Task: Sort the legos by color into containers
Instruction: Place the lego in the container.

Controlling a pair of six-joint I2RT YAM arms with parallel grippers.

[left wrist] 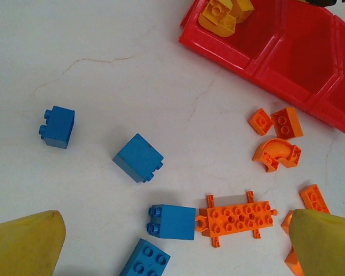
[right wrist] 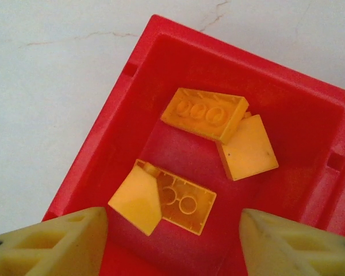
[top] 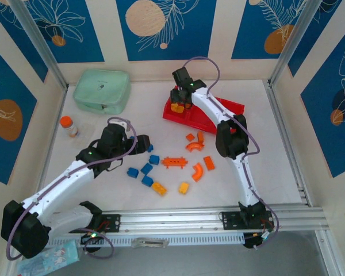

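The red tray lies at the back of the table. My right gripper hangs over its left compartment. In the right wrist view that gripper is open, and four yellow legos lie loose below it. My left gripper is open above a blue brick that touches an orange studded plate. More blue bricks and orange pieces lie scattered around. From above, yellow bricks sit nearer the front.
A mint-green zip case rests at the back left, and an orange-capped bottle stands in front of it. A metal rail runs along the near edge. The tray's middle compartment holds nothing.
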